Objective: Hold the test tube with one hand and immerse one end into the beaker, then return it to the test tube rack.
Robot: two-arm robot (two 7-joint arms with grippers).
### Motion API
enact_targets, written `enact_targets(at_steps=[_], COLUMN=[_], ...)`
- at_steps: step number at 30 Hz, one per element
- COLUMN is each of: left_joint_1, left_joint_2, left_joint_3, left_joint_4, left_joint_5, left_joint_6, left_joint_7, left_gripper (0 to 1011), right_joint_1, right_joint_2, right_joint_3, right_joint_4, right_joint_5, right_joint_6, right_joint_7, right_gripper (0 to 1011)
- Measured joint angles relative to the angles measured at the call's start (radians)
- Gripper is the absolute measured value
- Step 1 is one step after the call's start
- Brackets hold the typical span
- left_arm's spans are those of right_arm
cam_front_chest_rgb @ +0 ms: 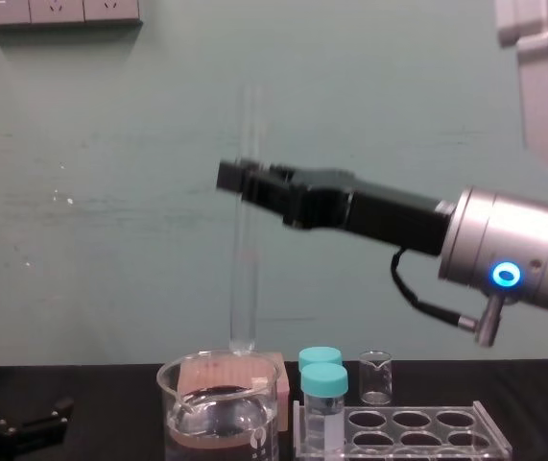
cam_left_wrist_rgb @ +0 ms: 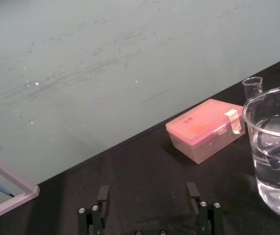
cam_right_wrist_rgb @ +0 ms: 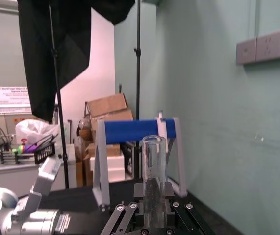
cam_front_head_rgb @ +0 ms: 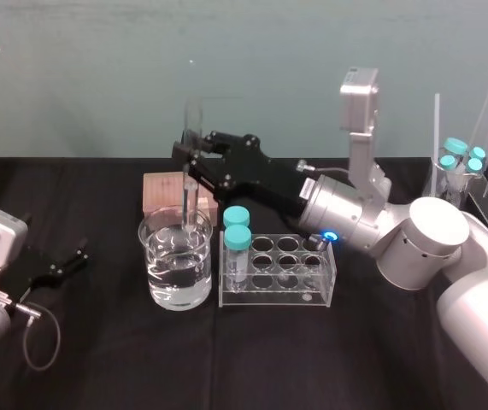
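Right gripper point(cam_front_chest_rgb: 245, 182), black and two-fingered on a silver wrist with a blue ring, reaches in from the beaker's right and is pinched on the test tube point(cam_front_chest_rgb: 244, 279) around the middle of its length, fingers pressed to the glass from both sides. The tube stands close to upright over the beaker point(cam_front_head_rgb: 160, 286), open mouth up and rounded end down, a pose that suits a straight lowering through the wide mouth. From the chest view the rounded end hangs about level with the beaker's rim and above the water, so the dip looks not yet made; the grip near mid-length leaves plenty of bare glass below the fingers to go under without wetting them. The beaker is broad, clear and thin-walled with a pouring lip, and filled to about half its height. The tube is slim, smooth and uncapped, likely slippery and easy to crack if squeezed hard or knocked on the rim. Just right of the beaker sits the test tube rack point(cam_front_head_rgb: 320, 286), a low clear acrylic block with round holes, two teal-capped vials point(cam_front_head_rgb: 237, 248) standing in the holes nearest the beaker and the rest empty for the return. A pale pinkish box point(cam_front_head_rgb: 162, 192) lies behind the beaker. Left gripper point(cam_front_head_rgb: 77, 256) rests well to the beaker's left on the black-clothed desk point(cam_front_head_rgb: 98, 359), fingers spread and holding nothing.
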Motion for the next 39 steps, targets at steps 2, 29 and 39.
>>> enact_targets(at_steps=[2,29,39], left_joint_1=[0.0,0.0,0.0], left_joint_2=[0.0,0.0,0.0], left_joint_3=[0.0,0.0,0.0], left_joint_4=[0.0,0.0,0.0], left_joint_5=[0.0,0.0,0.0], left_joint_6=[0.0,0.0,0.0], left_joint_7=[0.0,0.0,0.0], left_gripper=[1000,1000,1000], right_joint_1=[0.004,0.057,0.073], right_joint_2=[-0.003,-0.061,-0.086], right_joint_3=[-0.008,-0.06,-0.063], right_joint_4=[0.013,0.194,0.25], right_joint_5=[0.0,-0.014,-0.034], right_joint_6=[0.002,-0.006,-0.031], right_joint_7=[0.001,0.006,0.016], right_gripper=[228,228,228])
